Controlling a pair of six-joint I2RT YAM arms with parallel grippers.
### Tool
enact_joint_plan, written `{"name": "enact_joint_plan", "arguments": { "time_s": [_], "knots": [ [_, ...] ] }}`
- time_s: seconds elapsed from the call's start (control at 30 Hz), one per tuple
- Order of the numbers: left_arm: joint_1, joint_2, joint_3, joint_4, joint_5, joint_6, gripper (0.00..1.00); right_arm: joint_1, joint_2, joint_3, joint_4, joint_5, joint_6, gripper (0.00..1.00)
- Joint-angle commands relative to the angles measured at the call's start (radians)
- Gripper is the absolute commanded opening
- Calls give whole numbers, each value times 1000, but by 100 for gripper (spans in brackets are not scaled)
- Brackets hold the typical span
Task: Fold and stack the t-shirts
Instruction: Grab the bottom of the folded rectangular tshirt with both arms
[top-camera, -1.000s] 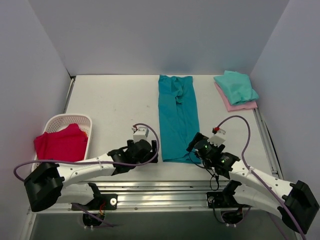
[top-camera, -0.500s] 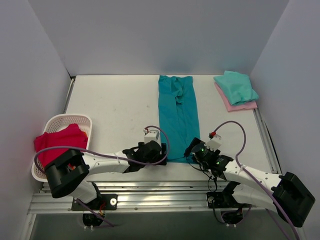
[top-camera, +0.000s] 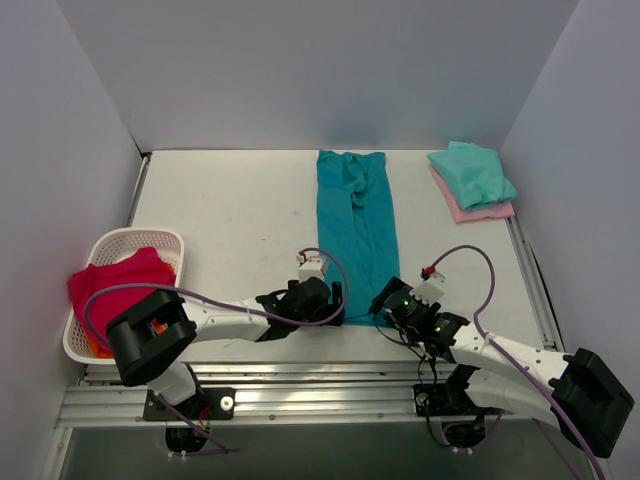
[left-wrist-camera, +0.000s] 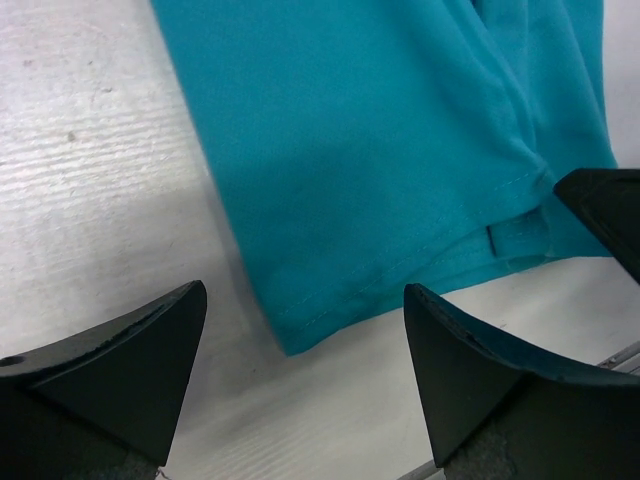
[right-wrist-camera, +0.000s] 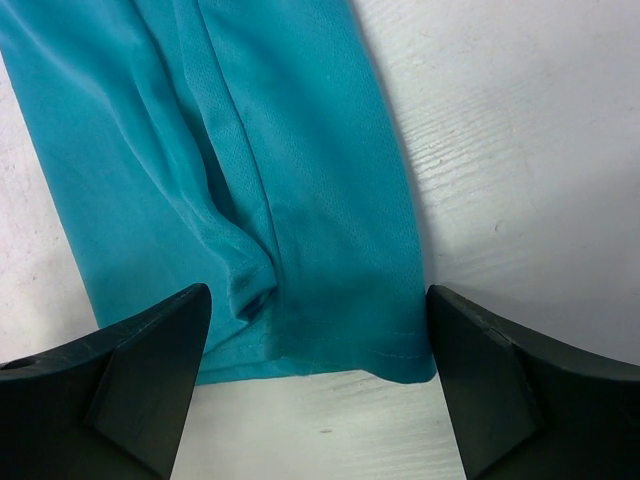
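Hem corners of the teal t-shirt (top-camera: 356, 235), at the tabletop (top-camera: 230, 210) near edge, are straddled by left gripper (left-wrist-camera: 300, 335) and right gripper (right-wrist-camera: 320, 330); fingers spread, nothing grasped, presumably for folding.

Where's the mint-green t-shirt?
Top view: mint-green t-shirt, folded on the pink t-shirt in the far right corner of the table, right of the teal t-shirt.

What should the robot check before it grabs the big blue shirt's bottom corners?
1. Left gripper open wide: ok.
2. Right gripper open wide: ok.
3. Near left corner of the teal t-shirt lined up inside the left gripper: ok.
4. Near right corner lined up inside the right gripper: ok, though only just.
5. Bottom edge lying flat: not ok, a crease bunches near the right corner.
6. Grippers low enough to pinch the cloth: cannot tell.
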Motion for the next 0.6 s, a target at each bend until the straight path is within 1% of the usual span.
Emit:
{"name": "enact_joint_plan", "arguments": {
  "time_s": [0.0, 0.03, 0.1, 0.13, 0.17, 0.27, 0.3, 0.4, 0.57],
  "knots": [
    [-3, 45, 37, 35, 16, 3, 89, 21, -18, -11, -62, 65, 51, 83],
    [-3, 53, 40, 33, 13, 3, 88, 38, -20, -11, -76, 71, 60, 83],
    [-3, 71, 47, 38, 10, 3, 80, 58, -25, -8, -91, 97, 91, 82],
    [-3, 81, 54, 36, 10, 4, 72, 78, -25, -2, -115, 108, 103, 82],
    [-3, 87, 57, 36, 8, 4, 69, 89, -25, -2, -126, 117, 118, 82],
    [-3, 101, 68, 33, 8, 7, 54, 115, -23, 3, -152, 143, 157, 81],
    [-3, 104, 68, 32, 8, 7, 43, 120, -23, 4, -160, 146, 167, 81],
    [-3, 107, 70, 24, 2, 7, 24, 123, -18, 9, -166, 156, 177, 81],
    [-3, 90, 47, 19, -16, 0, 9, 127, -9, 9, -171, 160, 189, 80]
  ]
}}
